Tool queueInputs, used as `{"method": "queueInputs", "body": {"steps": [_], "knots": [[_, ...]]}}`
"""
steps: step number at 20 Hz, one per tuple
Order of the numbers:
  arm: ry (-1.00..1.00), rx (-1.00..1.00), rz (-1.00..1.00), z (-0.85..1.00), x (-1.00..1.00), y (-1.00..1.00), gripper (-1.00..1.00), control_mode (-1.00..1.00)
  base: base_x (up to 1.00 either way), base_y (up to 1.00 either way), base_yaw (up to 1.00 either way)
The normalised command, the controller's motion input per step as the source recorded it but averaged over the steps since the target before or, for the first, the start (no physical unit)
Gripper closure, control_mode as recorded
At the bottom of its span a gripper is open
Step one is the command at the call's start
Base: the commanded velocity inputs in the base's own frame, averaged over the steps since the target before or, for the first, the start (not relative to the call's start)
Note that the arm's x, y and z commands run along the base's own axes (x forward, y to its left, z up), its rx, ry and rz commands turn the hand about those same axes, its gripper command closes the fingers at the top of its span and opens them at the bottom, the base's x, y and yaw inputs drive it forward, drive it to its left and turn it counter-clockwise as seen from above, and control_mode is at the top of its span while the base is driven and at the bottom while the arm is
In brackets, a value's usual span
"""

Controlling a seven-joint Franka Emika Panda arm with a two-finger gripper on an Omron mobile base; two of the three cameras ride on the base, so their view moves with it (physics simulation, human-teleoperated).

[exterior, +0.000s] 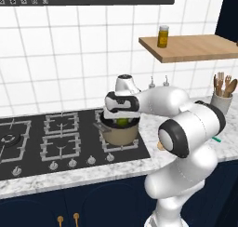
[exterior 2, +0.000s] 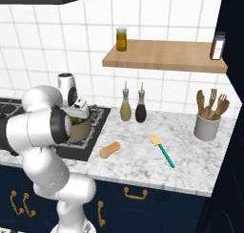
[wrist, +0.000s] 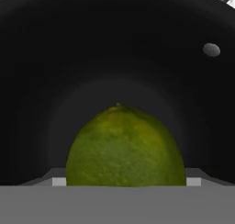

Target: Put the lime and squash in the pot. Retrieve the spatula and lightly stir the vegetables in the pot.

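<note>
The white arm's two-finger gripper (exterior: 122, 120) hangs over the round tan-bronze pot (exterior: 122, 134) with its black inside, which stands on the black gas stove (exterior: 56, 140). The small round yellow-green lime (wrist: 125, 147) sits right between the finger tips, low in the hand view, with the pot's dark wall behind it. In the left base view the lime (exterior: 122, 122) shows just under the hand, at the pot's mouth. The jaws stand wide, about as broad as the fruit; whether they press on it or stand free of it cannot be told.

The small elongated tan-orange squash (exterior 2: 109, 149) lies on the marble counter (exterior 2: 190, 158), to the gripper's right and well apart from it. The slim spatula (exterior 2: 162, 151), teal-green handle and flat pale orange head, lies farther right still, beyond the squash.
</note>
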Motion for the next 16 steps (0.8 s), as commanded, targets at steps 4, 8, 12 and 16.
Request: {"method": "queueInputs", "body": {"steps": [4, 8, 12, 16], "knots": [[-0.14, 0.01, 0.0, -0.02, -0.06, 0.03, -1.0, -1.0, 0.0, 0.0, 0.0], [-0.01, 0.0, 0.0, -0.06, 0.0, 0.08, -1.0, -1.0, 0.0, 0.0, 0.0], [-0.05, 0.06, 0.0, 0.19, 0.0, 0.0, -1.0, -1.0, 0.0, 0.0, 0.0], [-0.26, 0.08, 0.0, 0.59, -0.16, -0.01, -1.0, -1.0, 0.0, 0.0, 0.0]]}}
